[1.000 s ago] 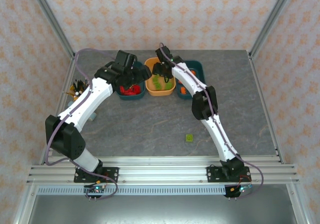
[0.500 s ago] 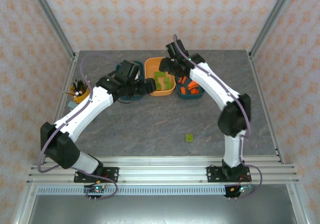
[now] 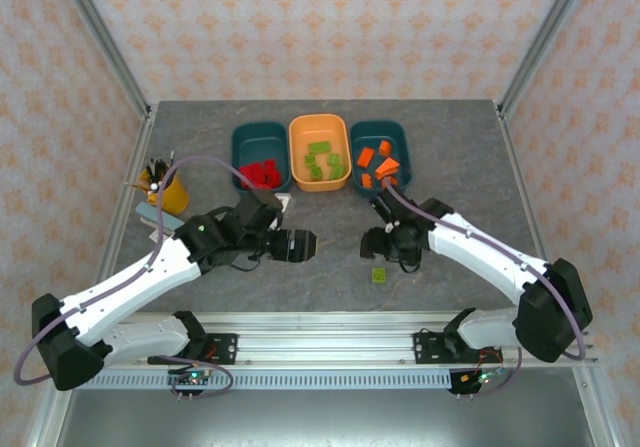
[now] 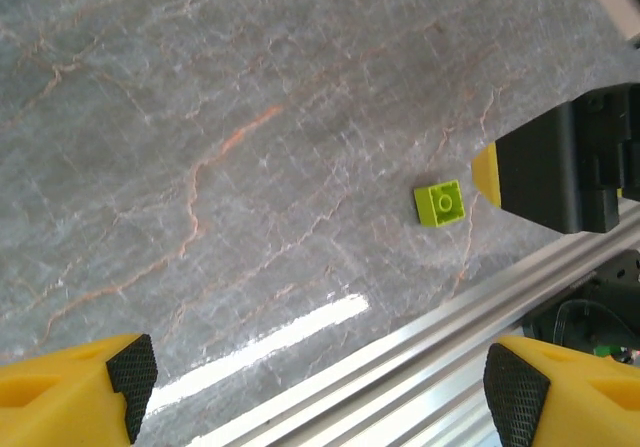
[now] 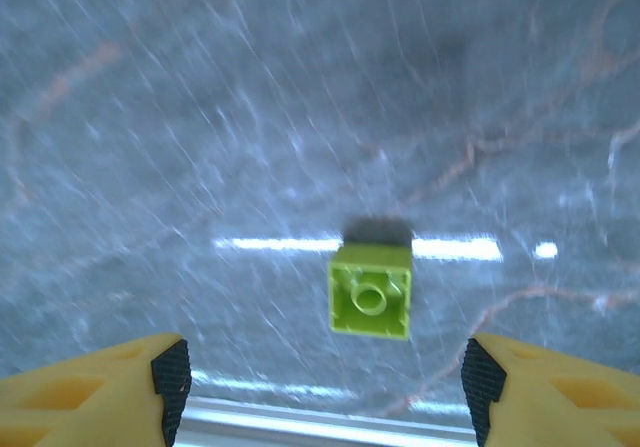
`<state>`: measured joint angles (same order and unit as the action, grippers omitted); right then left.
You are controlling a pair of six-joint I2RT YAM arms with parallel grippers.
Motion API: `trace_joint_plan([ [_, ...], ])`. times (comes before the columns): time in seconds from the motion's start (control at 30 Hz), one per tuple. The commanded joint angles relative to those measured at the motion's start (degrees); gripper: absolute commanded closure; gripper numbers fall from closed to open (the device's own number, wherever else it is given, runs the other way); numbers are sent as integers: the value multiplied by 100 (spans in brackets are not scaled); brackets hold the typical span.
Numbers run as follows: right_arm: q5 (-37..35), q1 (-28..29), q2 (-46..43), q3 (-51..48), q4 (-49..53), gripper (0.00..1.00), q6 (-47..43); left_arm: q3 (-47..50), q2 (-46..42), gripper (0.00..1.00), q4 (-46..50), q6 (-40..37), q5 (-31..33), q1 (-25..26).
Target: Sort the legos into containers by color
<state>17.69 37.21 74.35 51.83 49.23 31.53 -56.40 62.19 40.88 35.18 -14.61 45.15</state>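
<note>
Toward the near edge of the worktop point(image 3: 460, 182): hovering the right gripper point(image 3: 384, 243) over the only loose lime-green lego point(image 3: 379, 275), holding jaws wide apart and empty, either side of it. Idling the left gripper point(image 3: 302, 245) nearby, likewise released. Seemingly starting the final pick; next calling for lowering, clenching on the brick's sides, then carrying it to the orange tub point(image 3: 319, 119) at the far edge, beside the other greens point(image 3: 320, 162).

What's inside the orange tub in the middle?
Lime green legos lie in the orange tub, too close together to count. They hide only part of the floor beneath them.
</note>
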Motion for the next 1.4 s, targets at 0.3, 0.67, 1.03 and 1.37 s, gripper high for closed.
trace_joint_plan([
  [0.3, 219, 40, 711, -393, -477, 30, -117, 9, -45, 12, -55, 290, 274, 108],
  [0.67, 107, 238, 1326, -373, -612, 44, 14, 150, -326, 12, 60, 406, 423, 128],
  [1.03, -296, 265, 1275, -175, -384, 68, 40, 60, -774, 13, 560, 772, 1281, 133],
  [1.37, -915, 232, 1900, 2807, 660, 71, -508, -1145, -70, 13, 1083, 1101, 1508, -462],
])
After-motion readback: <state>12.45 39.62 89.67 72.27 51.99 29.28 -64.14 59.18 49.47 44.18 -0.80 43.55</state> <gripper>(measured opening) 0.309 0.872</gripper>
